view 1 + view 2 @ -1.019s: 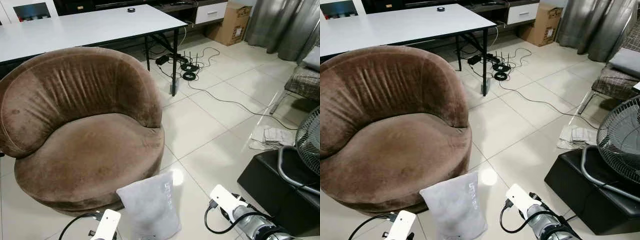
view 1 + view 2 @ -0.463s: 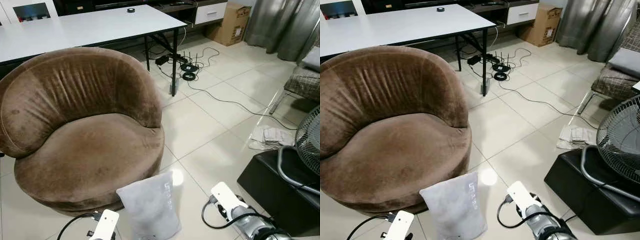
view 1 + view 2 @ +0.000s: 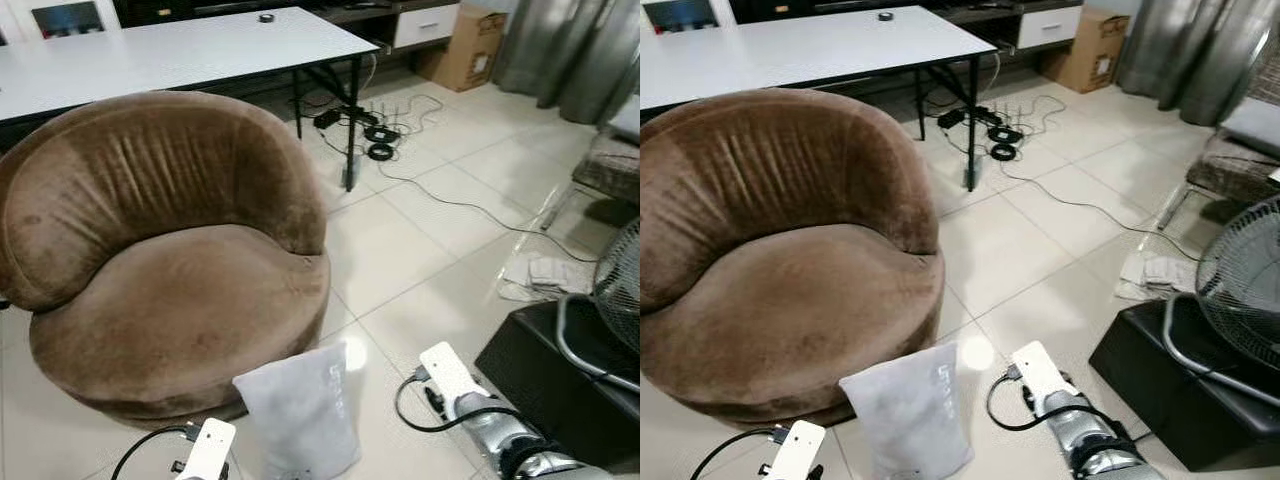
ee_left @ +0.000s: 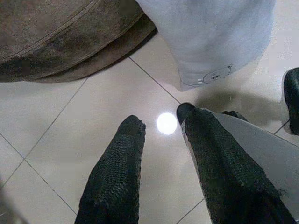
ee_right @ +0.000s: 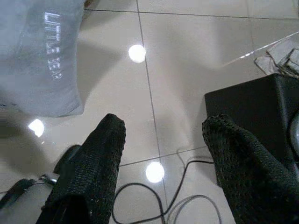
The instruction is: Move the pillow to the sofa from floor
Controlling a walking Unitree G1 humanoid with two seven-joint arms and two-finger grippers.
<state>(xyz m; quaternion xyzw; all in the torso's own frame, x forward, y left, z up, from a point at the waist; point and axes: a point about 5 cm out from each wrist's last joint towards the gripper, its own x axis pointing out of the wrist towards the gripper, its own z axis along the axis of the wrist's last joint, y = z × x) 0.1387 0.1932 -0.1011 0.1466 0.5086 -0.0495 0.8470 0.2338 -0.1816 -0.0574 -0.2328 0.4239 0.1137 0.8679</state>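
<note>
1. The pale grey fabric pillow [image 3: 298, 408] with faint printed lettering stands propped on the glossy cream floor tiles [image 3: 420, 250] in the left eye view, leaning against the front base of the round brown velvet sofa [image 3: 165, 260]. The sofa's seat holds nothing. A white table [image 3: 180, 45] stands behind the sofa, and black cables [image 3: 375, 140] lie on the floor to the right of it.

2. The right eye view gives the same scene: pillow on the floor, touching the sofa's base. The silver left arm [image 3: 795, 455] and right arm [image 3: 1070, 420] reach down on either side of the pillow. A black box [image 3: 1185, 380] with a fan [image 3: 1240, 290] on it sits to the right.

3. In the left wrist view, the left gripper [image 4: 161, 123] hangs over bare tile, its two black fingers spread apart and holding nothing. The pillow's lower corner lies just ahead of the fingertips, apart from them, beside the sofa's base.

4. In the right wrist view, the right gripper [image 5: 161, 140] is also released, fingers wide and holding nothing, above the tiles. The pillow lies near, off to one side of the fingers.

5. Judging by this, the task is at its start: nothing is grasped. Closing on the pillow, lifting it and setting it on the seat all remain.
</note>
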